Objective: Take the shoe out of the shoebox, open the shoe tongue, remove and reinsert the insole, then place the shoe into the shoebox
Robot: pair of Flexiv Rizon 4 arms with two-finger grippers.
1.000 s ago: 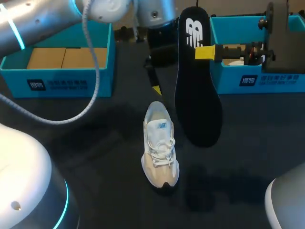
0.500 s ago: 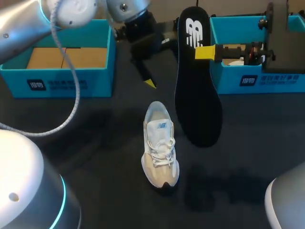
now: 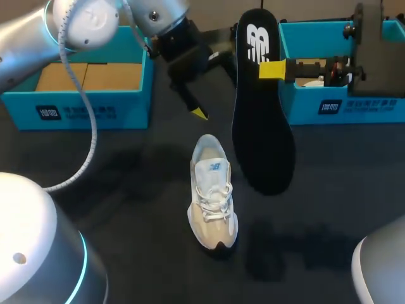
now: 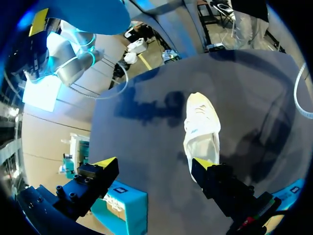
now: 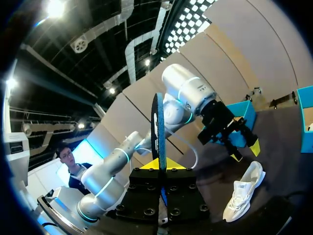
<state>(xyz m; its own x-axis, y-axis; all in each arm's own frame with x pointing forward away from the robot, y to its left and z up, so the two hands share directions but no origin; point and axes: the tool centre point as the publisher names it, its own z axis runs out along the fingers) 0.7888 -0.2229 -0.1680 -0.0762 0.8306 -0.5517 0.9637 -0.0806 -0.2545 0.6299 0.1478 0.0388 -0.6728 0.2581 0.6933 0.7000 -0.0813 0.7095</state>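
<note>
A white and beige shoe [image 3: 213,197] lies on the dark table, its toe toward the front edge. Above and to its right hangs the black insole [image 3: 261,114], upright and heel up, with my right gripper [image 3: 273,68] shut on its edge. The right wrist view shows the insole [image 5: 159,128] edge-on between that gripper's yellow tips [image 5: 159,165]. My left gripper [image 3: 212,88] hovers open behind the shoe's heel with nothing between its fingers. In the left wrist view the shoe [image 4: 201,128] lies ahead of the open left gripper [image 4: 154,164], closer to one fingertip [image 4: 203,163].
A teal shoebox [image 3: 88,115] with brown cardboard inside stands at the back left. A second teal box [image 3: 354,109] stands at the back right, behind the right gripper. In the left wrist view a teal box [image 4: 131,208] lies under the gripper.
My left arm has swung to the left and its gripper has drawn back a little from the shoe. The right gripper, the insole and the shoe have stayed where they were.
</note>
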